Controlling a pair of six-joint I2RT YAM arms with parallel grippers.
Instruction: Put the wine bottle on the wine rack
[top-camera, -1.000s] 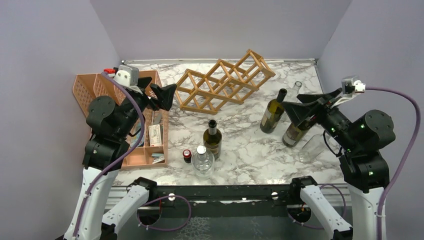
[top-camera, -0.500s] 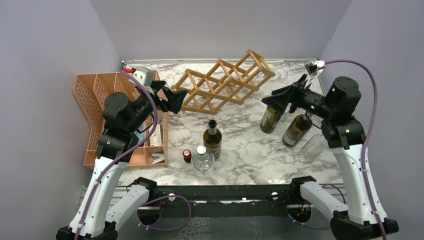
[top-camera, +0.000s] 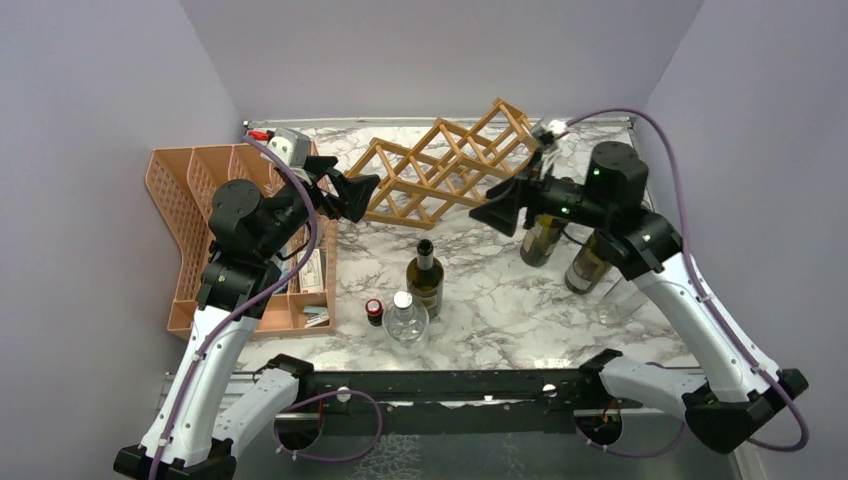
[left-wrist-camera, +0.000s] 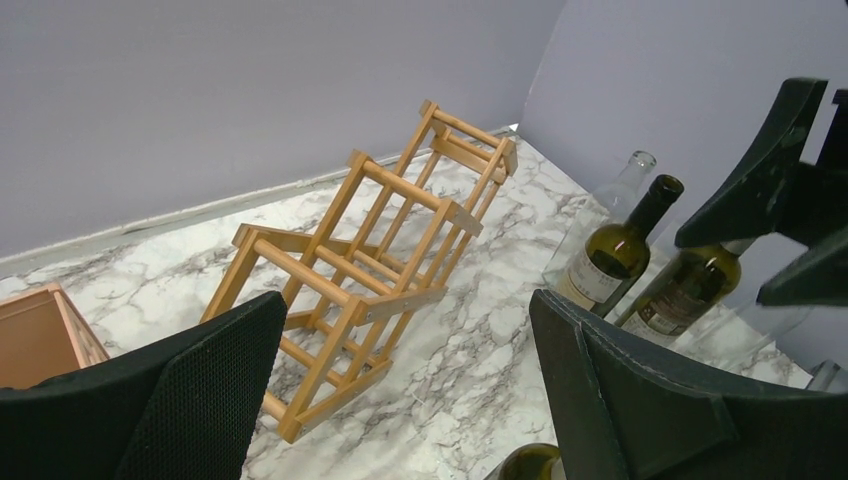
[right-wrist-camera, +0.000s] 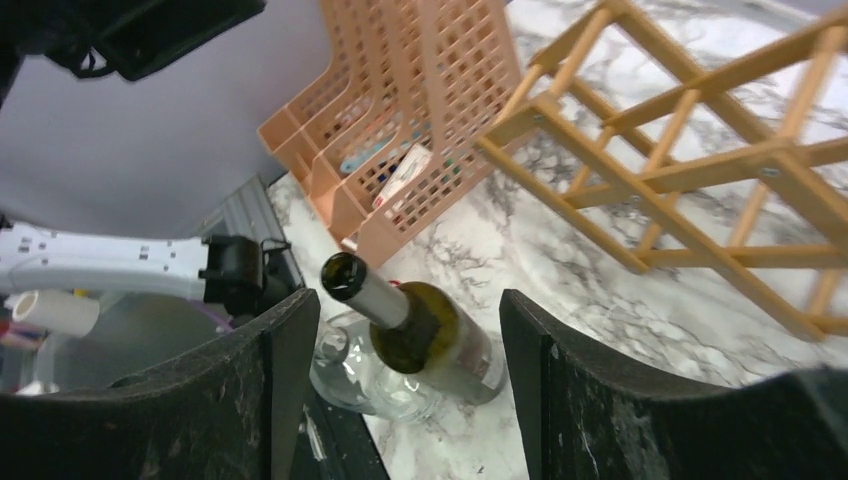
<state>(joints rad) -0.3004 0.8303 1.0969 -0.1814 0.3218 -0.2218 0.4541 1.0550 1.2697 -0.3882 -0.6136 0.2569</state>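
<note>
Three dark wine bottles stand upright on the bench (top-camera: 500, 300): the middle wine bottle (top-camera: 425, 278) and the right-hand pair (top-camera: 543, 238), all apart from the wine rack (top-camera: 450, 165). The rack lies askew at the back of the bench.

The orange organiser (top-camera: 170, 185) at the left holds small boxes (top-camera: 310, 270) in its near compartments. A clear bottle (top-camera: 405, 322) sits just beside the middle wine bottle, and a small red-capped bottle (top-camera: 374, 311) is next to it.

Since a second ago your right arm has swung in from the right edge. The right gripper (top-camera: 490, 215) now hangs above the bench past the right-hand pair, near the rack's near edge. Your left gripper (top-camera: 362, 195) has moved only slightly toward the rack's left end.

The left gripper is spread fully wide and holds nothing. The right gripper has narrowed but its jaws are still apart and empty. Your right wrist view looks down between them at the middle wine bottle.
</note>
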